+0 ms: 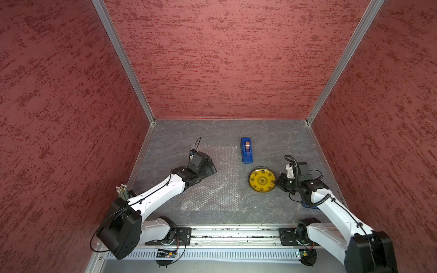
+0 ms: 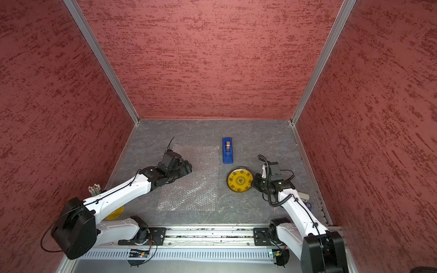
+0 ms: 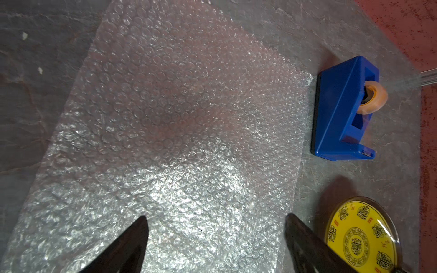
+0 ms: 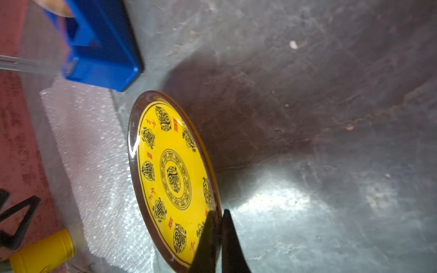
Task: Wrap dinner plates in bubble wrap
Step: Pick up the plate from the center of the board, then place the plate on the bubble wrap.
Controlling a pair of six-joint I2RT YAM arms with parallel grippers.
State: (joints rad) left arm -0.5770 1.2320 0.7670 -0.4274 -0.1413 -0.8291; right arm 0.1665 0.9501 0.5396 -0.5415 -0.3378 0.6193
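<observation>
Behind plate (image 1: 262, 180): tape disp. (image 1: 246, 150), prob. apart

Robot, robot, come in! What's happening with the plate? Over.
Right gripper shut on plate rim. Left gripper open over bubble wrap. Plate not yet on wrap. Tape dispenser nearby, not blocking.

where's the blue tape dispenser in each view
Top view: tape dispenser mid-table, just behind the plate.
Top view: tape dispenser again mid-table, beside the bubble wrap.
Left wrist: tape dispenser beside the bubble wrap's edge, past the plate.
Right wrist: tape dispenser cut off by the frame, beyond the plate.
Shared landmark: the yellow plate.
</observation>
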